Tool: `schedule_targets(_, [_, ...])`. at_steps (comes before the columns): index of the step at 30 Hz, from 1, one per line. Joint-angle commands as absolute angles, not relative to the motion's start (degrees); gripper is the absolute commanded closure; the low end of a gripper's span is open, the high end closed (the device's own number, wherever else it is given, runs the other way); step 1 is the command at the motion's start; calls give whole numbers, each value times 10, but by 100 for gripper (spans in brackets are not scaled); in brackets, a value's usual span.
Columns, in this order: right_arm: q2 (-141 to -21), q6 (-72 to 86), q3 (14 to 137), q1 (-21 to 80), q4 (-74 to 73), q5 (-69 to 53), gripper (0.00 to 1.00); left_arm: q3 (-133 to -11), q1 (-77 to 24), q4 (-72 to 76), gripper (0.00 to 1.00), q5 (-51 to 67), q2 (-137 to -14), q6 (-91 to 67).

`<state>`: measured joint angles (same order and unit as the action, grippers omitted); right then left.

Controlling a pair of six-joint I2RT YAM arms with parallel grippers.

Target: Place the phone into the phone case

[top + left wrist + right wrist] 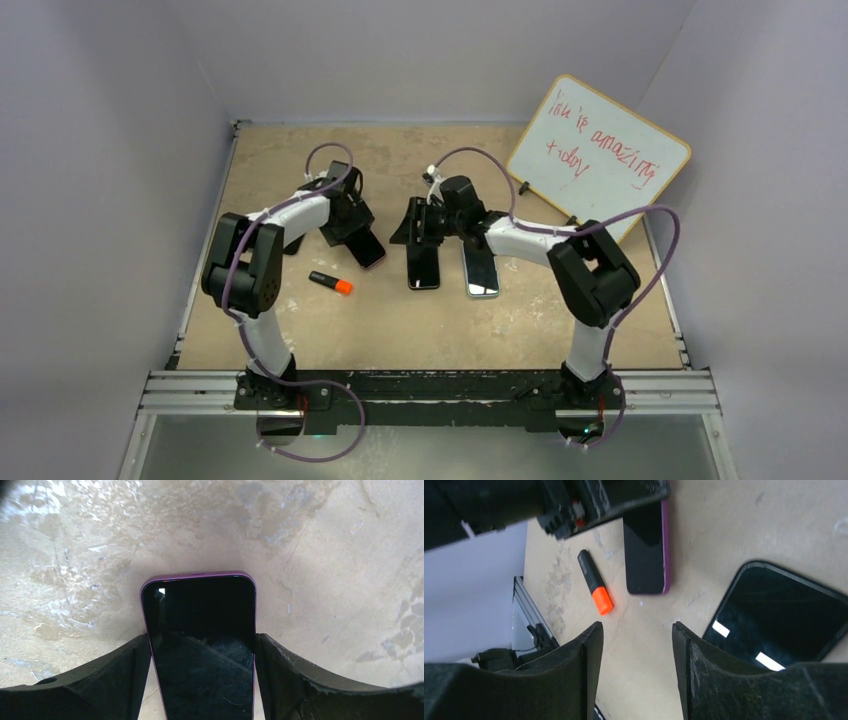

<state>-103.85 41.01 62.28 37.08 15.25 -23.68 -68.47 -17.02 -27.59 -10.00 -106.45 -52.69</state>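
Left tool [202,640] closed on long sides of purple-edged phone [200,610], fingers flush to both edges, screen up, low over worktop [400,330]. Side grip likely chosen to leave the phone's back free for seating.

Right tool [636,625] partly open, nothing between fingers, hanging just beside black slab [774,615]. Probably there to take the purple-edged phone from the left tool.

Pale-rimmed slab [481,268] lies next to the black one. Which is the case, cannot tell.

Orange-capped marker [595,582] near the phone, apart, not involved.
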Motion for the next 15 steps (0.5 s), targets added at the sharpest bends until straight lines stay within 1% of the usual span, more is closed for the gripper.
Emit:
schedule_targets(1, [-1084,407,697,375,164,-236,46,-634,-173,-262,46,-15,-1064,-519])
schedule_targets(8, [-1178,407,768,378,156,-249,51,-589,-171,-208,48,58,-1032,-502])
schedule_targets(15, [-1215,428,779,382,182,-262,55,-567,-166,-176,51,92,-1003,-492])
